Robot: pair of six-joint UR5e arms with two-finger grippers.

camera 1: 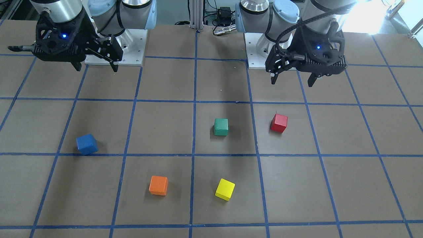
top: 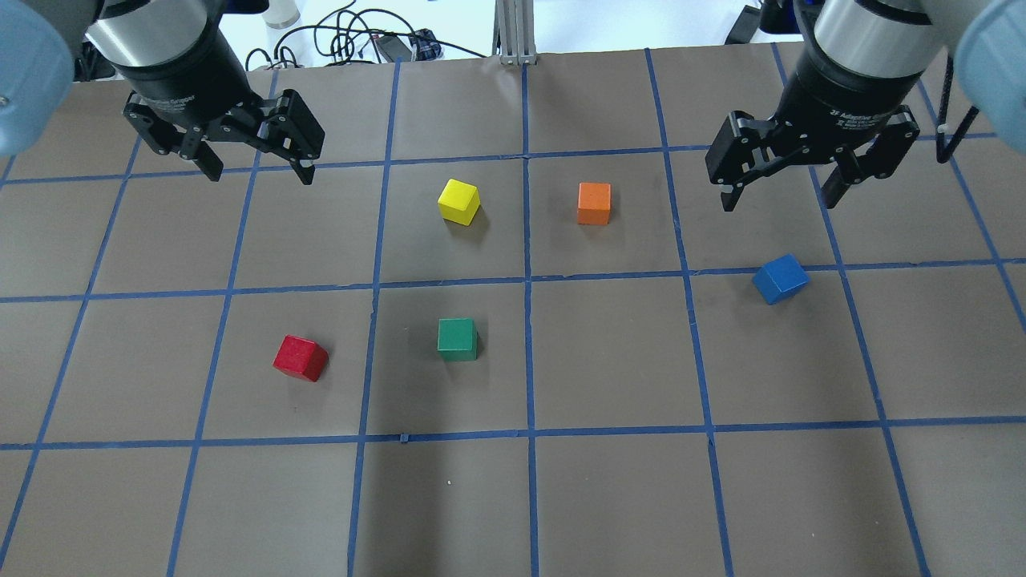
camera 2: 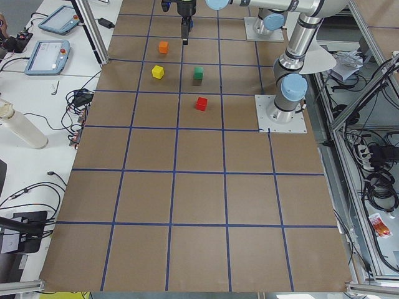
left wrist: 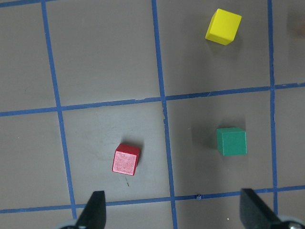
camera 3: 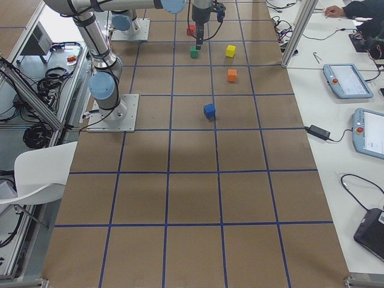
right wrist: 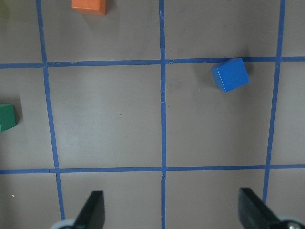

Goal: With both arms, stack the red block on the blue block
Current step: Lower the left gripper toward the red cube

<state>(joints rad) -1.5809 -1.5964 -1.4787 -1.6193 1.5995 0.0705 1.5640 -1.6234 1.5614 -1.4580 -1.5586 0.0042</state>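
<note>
Tape lines (top: pixel 528 280) separate red block (top: pixel 300 357) from blue block (top: pixel 780 278).

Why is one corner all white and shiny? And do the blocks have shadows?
Front-facing view: bright light washes the top right corner white. Overhead view: the green block sits in a soft darker patch of the table. Left wrist view: the red block looks sharp.

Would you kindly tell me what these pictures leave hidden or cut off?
Right wrist view: green block cut by left edge, orange block by top edge.
Left wrist view: orange block out of view past right edge, only its dim shadow showing.
Exterior left: blue block not visible, likely behind the left gripper.
</note>
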